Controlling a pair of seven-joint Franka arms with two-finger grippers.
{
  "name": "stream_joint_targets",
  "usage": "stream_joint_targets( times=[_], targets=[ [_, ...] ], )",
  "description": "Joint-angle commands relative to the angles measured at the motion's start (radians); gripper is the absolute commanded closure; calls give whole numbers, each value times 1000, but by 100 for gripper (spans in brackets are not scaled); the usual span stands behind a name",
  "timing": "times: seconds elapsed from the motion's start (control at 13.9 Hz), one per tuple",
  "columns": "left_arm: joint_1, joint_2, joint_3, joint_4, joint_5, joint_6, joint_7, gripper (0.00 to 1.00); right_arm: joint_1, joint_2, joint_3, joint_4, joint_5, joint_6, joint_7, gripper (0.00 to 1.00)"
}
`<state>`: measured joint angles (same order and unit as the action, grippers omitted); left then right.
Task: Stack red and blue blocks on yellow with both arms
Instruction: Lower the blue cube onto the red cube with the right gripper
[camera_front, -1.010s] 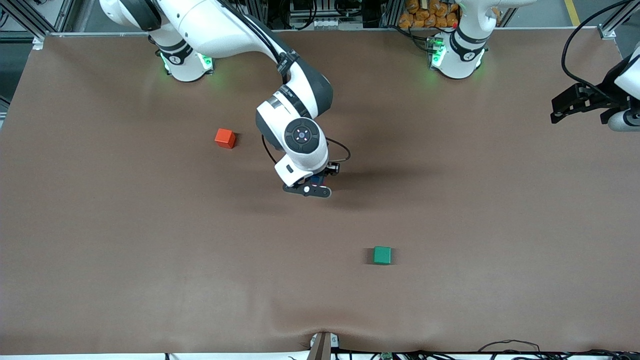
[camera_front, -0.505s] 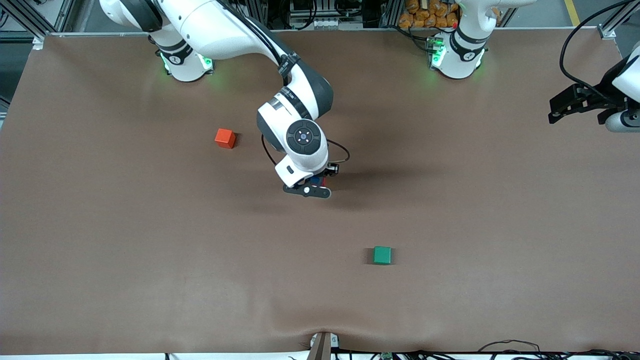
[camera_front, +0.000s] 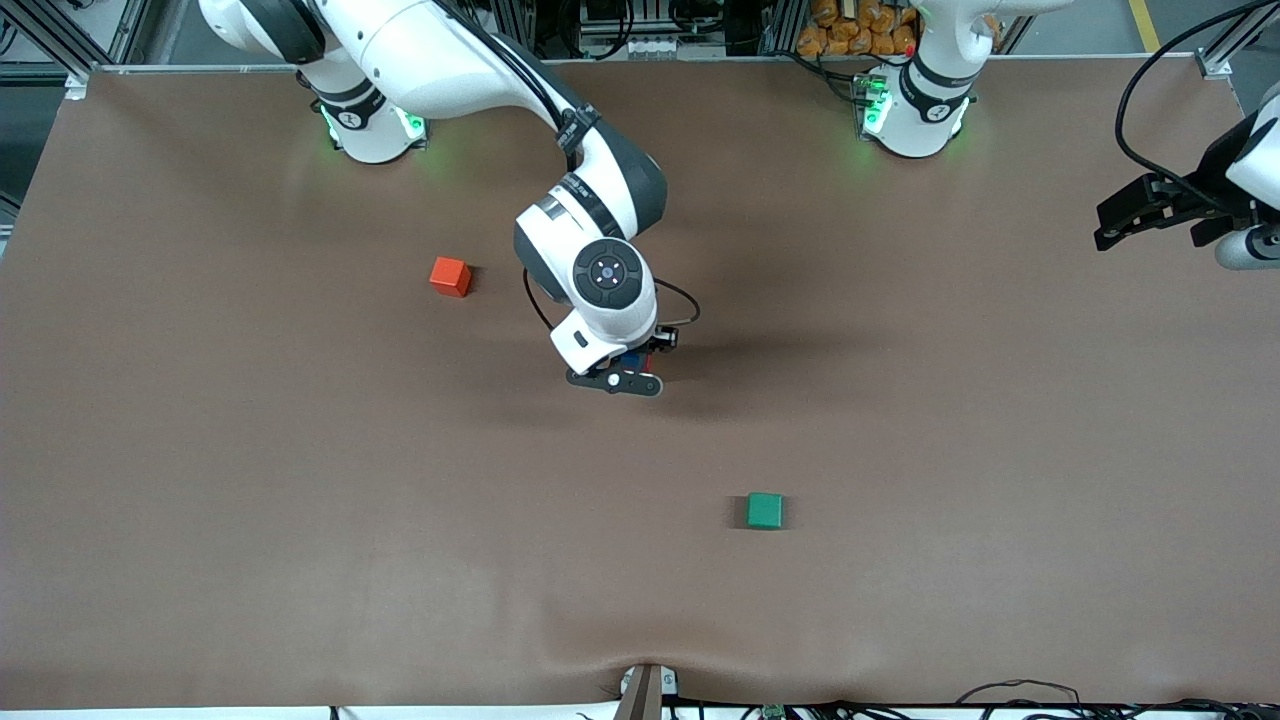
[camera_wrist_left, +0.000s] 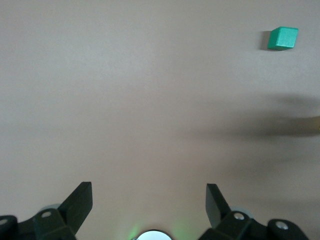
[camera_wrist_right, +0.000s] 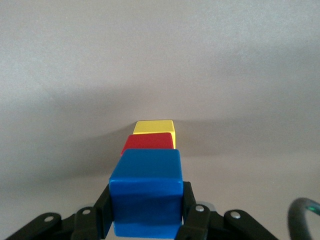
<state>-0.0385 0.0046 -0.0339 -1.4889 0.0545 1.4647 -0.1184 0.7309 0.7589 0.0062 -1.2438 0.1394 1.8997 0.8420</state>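
Orange-red cube (camera_front: 450, 277) first, toward the right arm's end of the brown table (camera_front: 300, 500), standing alone and no part of the job.

Next, near the table's middle, right gripper (camera_front: 625, 372) low over the stack, fingers pinching the blue block (camera_wrist_right: 146, 192) by two opposite faces. Seen from the right wrist: blue directly above the red block (camera_wrist_right: 149, 141), red sitting on the yellow block (camera_wrist_right: 155, 127) (whether blue already rests on red or hangs just above it, cannot tell). Hardly shifted over the last second, only a slight creep of the wrist, grip unchanged. Reads as a placement settling, not a carry.

Judged so: red step done, blue step at its end, only the release and a straight lift away left. Risk: any sideways pull on opening could knock the tower over.

Farther along, green cube (camera_front: 765, 510), nearer the front camera than the stack, untouched.

Last, left gripper (camera_front: 1120, 225) up over the left arm's end of the table, fingers spread wide and empty, waiting. Hardly moved in the last second (keeping clear, probably, its share seemingly done).
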Motion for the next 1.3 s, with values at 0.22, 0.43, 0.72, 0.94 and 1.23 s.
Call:
stream_joint_targets(
  times=[0.22, 0.43, 0.72, 0.94, 1.23],
  targets=[
    [6, -8, -3, -8, -48, -1, -61, 0, 12, 2, -6, 4, -9, 4, 23, 100],
    [8, -6, -1, -8, -48, -1, -64, 0, 12, 2, -6, 1, -9, 4, 23, 99],
    [12, -6, 0, -8, -47, -1, -61, 0, 12, 3, -6, -2, -6, 4, 23, 91],
    [14, -8, 0, -8, -47, -1, -52, 0, 12, 3, -6, -2, -3, 2, 22, 68],
    [12, -6, 0, -19, -45, -1, -49, 0, 12, 3, -6, -2, -6, 4, 22, 0]
  ],
)
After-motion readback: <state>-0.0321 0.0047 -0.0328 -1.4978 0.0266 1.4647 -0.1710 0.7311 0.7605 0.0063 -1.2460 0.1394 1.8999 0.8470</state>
